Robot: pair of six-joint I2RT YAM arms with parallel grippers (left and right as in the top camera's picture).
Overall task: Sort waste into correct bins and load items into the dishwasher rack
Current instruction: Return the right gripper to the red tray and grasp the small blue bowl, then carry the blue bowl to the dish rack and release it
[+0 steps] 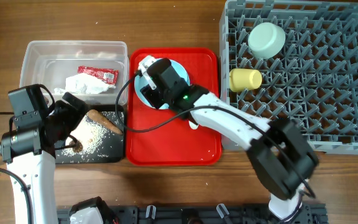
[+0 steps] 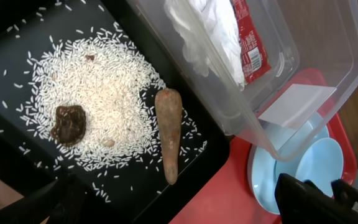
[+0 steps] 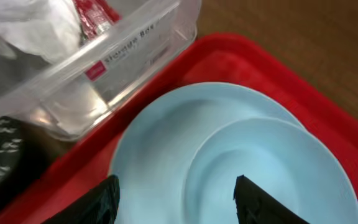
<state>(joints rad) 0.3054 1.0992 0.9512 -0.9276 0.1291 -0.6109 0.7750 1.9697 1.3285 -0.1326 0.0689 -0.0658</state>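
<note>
My right gripper [image 1: 144, 79] [image 3: 176, 202] is open and empty, right above a light blue bowl [image 3: 278, 162] that sits on a light blue plate [image 3: 148, 155] [image 1: 140, 93]. My left gripper [image 1: 79, 124] [image 2: 179, 211] is open and empty over the black tray [image 1: 115, 151] [image 2: 11, 81]. That tray holds white rice [image 2: 104, 93], a dark brown scrap [image 2: 70, 123] and an orange-brown stick-shaped piece [image 2: 168, 134]. The clear tub [image 1: 42, 53] [image 2: 328, 50] holds crumpled white paper [image 1: 79, 84] [image 2: 204, 31] and a red sauce packet [image 1: 99, 74] [image 2: 252, 46]. The grey rack [image 1: 328, 93] holds a pale green bowl [image 1: 266, 39] and a yellow cup [image 1: 245, 78].
The plate and bowl lie at the back left of a flat red tray [image 1: 166, 143] between the bins and the rack. The clear tub's corner overlaps the plate in the left wrist view [image 2: 263, 180]. A black cable [image 1: 142, 124] crosses the red tray.
</note>
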